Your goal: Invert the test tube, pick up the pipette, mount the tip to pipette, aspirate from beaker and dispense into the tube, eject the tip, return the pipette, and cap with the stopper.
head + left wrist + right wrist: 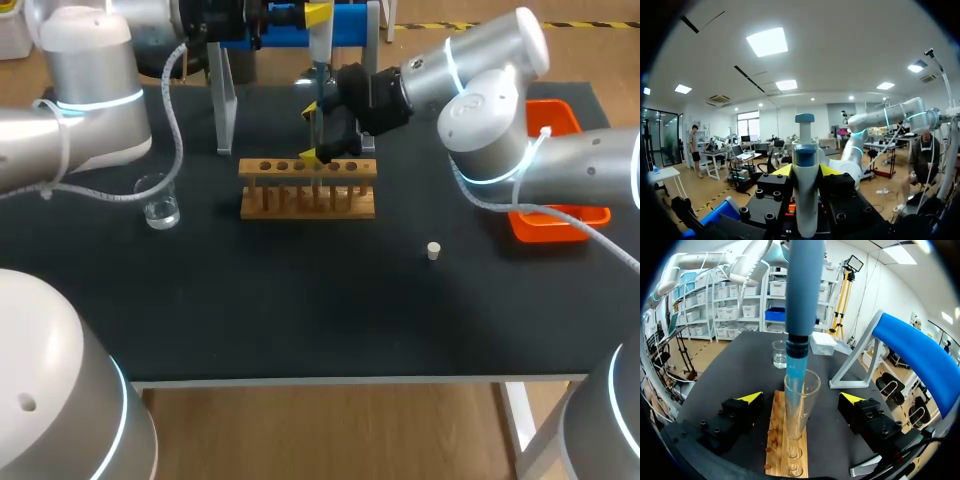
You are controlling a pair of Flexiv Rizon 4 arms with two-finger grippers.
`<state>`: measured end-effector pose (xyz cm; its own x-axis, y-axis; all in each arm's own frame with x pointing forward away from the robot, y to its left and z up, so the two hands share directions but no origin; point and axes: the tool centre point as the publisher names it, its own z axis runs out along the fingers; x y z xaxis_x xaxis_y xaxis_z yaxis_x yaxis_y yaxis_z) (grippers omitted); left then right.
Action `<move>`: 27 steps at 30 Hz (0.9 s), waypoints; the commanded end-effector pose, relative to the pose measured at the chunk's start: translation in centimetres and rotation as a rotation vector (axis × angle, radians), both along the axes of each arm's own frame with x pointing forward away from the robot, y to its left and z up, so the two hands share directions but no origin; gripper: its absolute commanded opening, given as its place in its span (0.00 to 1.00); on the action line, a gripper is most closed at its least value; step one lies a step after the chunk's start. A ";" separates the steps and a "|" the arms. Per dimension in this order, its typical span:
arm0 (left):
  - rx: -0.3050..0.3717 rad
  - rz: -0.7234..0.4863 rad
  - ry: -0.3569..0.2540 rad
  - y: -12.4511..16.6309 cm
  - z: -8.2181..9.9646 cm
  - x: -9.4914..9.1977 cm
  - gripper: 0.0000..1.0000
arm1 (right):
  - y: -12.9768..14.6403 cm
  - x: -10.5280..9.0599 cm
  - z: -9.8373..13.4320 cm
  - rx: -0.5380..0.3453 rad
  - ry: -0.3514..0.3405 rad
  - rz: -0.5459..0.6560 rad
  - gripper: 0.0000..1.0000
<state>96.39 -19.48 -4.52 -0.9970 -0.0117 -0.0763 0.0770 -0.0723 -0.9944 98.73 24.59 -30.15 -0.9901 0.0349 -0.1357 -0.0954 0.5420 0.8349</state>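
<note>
The step in hand looks like dispensing. The left end effector (806, 170) is clamped on the pipette (805, 150) and holds it upright over the rack (308, 205). The blue tip (796, 365) reaches down through the mouth of the tube (814, 385), which stands in a hole of the rack near the middle of the bench (300, 300). The right end effector (801, 398) is spread wide, one finger on each side of the tube and neither touching it, so it holds nothing. To do this well, I judge the pipette should stay vertical and centred in the tube's mouth, with the tip clear of the glass. The plunger should go down slowly so nothing splashes, and the tip should lift straight out so it does not drag the tube from the rack. The right fingers could close gently to steady the glass if it wobbles. By count there is one pipette, one tip, one tube and one rack. There is also one beaker (158, 200) with a little clear liquid at the left, and one stopper (433, 250) lying loose to the right of the rack. One orange tray (560, 225) sits further right.
</note>
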 end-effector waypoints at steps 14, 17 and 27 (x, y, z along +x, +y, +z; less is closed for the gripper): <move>-0.035 0.008 0.023 0.2 -0.6 0.2 0.00 | -0.1 -0.1 0.1 0.000 -0.004 0.005 1.00; -0.037 0.008 0.026 0.2 -0.7 0.2 0.00 | -0.1 -0.1 0.1 0.000 -0.004 0.005 1.00; -0.043 0.010 0.034 0.3 -1.2 0.3 0.00 | -0.1 -0.1 0.1 0.000 -0.004 0.005 1.00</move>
